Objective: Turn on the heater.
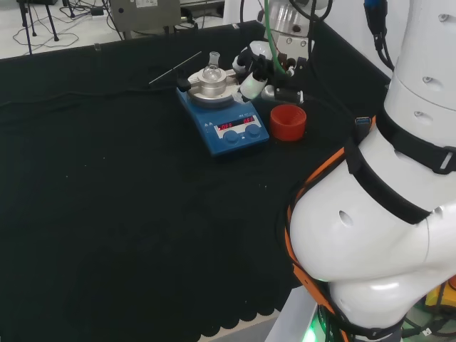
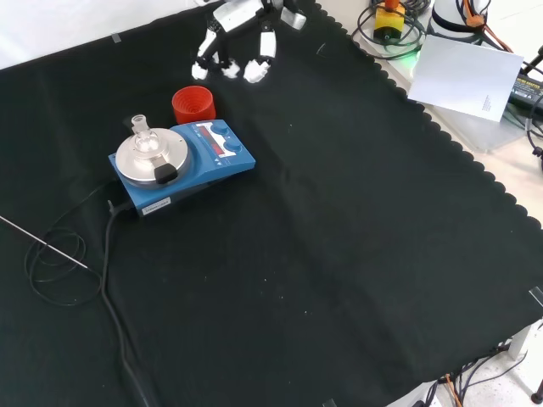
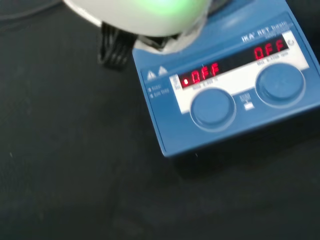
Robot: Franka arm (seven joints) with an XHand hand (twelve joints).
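Note:
The heater [image 1: 231, 130] is a blue box with two round blue knobs [image 3: 213, 108] and red lit displays [image 3: 235, 62] on its front panel. On its metal top plate [image 2: 144, 157] stands a small clear flask [image 1: 211, 70]. My hand [image 1: 253, 80] hovers just to the right of the flask in the head view. Seen from the front, the hand [image 2: 240, 47] hangs above the cloth beyond the heater [image 2: 204, 154], apart from it, with relaxed white-tipped fingers [image 2: 258, 69] pointing down and holding nothing.
A red ribbed ring [image 1: 288, 122] stands on the cloth just right of the heater in the head view, below the hand. A black cable [image 2: 110, 254] and a thin metal rod [image 2: 42, 242] trail from the heater's back. White paper [image 2: 467, 76] lies off the cloth.

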